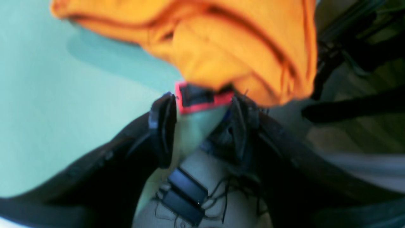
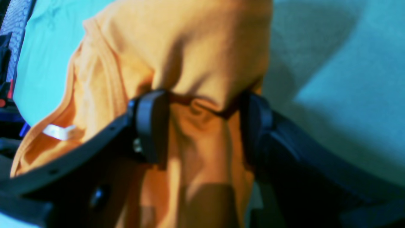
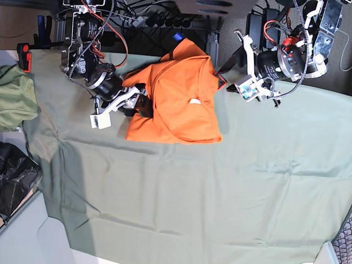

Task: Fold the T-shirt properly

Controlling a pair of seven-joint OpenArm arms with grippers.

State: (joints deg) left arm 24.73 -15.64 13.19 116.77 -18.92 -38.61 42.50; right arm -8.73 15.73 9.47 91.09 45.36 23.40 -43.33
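T-shirt (image 3: 176,102), bunched at the upper middle of the base view on the sage-green cloth (image 3: 220,187), has its edge fabric clamped between the fingers of the right gripper (image 2: 202,123). The left gripper (image 1: 202,123), jaws apart, holds nothing beside the far edge. Best to keep the grip firm and draw the fabric flat before creasing.

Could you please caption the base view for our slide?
Right gripper pinching the orange T-shirt on sage cloth.
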